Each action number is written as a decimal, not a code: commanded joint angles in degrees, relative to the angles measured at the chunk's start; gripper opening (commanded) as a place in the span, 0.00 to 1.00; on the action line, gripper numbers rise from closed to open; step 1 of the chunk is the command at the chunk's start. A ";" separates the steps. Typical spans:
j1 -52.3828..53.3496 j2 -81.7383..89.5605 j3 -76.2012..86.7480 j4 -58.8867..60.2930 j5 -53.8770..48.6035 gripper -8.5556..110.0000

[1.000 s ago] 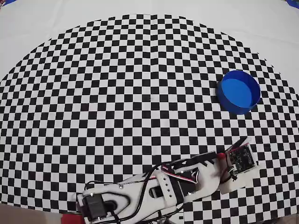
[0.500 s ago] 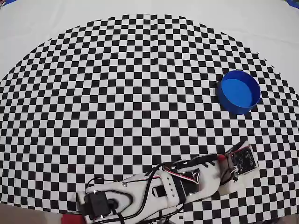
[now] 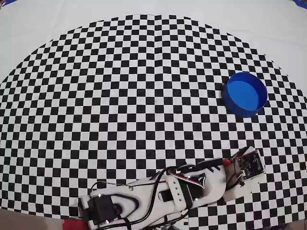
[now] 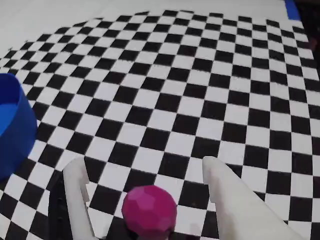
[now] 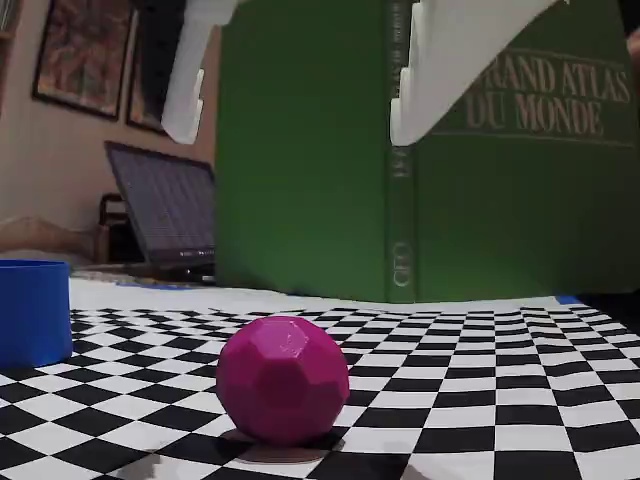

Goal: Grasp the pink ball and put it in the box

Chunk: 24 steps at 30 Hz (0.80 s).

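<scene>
The pink ball [image 4: 149, 210], a faceted magenta sphere, rests on the checkered cloth. In the wrist view it lies between the two white fingers of my gripper [image 4: 142, 162], which is open and touches nothing. The low fixed view shows the ball [image 5: 282, 378] on the cloth with the gripper [image 5: 295, 120] hanging above it, its fingertips clear of it. From overhead the ball is hidden under the gripper. The box [image 3: 244, 94], a round blue container, stands further back on the right and appears at the left edge of the wrist view [image 4: 12, 125].
The checkered cloth [image 3: 144, 96] covers most of the table, with plain white around it. In the fixed view a tall green atlas [image 5: 480, 180] and a laptop [image 5: 165, 215] stand behind the table. My arm [image 3: 158, 199] lies along the near edge.
The wrist has shifted very slightly over the ball's spot. The ball and the box have not moved.
</scene>
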 commanded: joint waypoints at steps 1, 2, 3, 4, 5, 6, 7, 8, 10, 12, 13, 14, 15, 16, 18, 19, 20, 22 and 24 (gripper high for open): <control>0.70 -1.14 0.35 -1.05 -0.62 0.30; 0.70 -1.32 0.35 -1.05 -0.62 0.30; 0.70 -1.41 0.35 -1.05 -0.62 0.30; 0.70 -1.58 0.35 -1.05 -0.62 0.30; 0.62 -1.76 0.35 -1.05 -0.62 0.30; 0.53 -1.93 0.35 -1.05 -0.62 0.30; 0.44 -2.11 0.35 -0.97 -0.62 0.30; 0.44 -2.20 0.35 -0.97 -0.62 0.30; 0.35 -2.37 0.35 -0.97 -0.62 0.30; 0.26 -2.64 0.35 -0.79 -0.62 0.30; 0.26 -2.90 0.26 -0.79 -0.62 0.30; 0.26 -3.25 0.18 -0.79 -0.62 0.30; 0.18 -3.60 0.09 -0.79 -0.62 0.30; 0.18 -3.87 0.00 -0.79 -0.62 0.30; 0.18 -4.48 0.00 -0.79 -0.62 0.30; 0.18 -4.75 -0.09 -0.79 -0.62 0.30; 0.18 -5.10 -0.09 -0.88 -0.62 0.30; 0.18 -5.98 -0.26 -1.05 -0.62 0.30; 0.18 -6.68 -0.53 -1.05 -0.62 0.30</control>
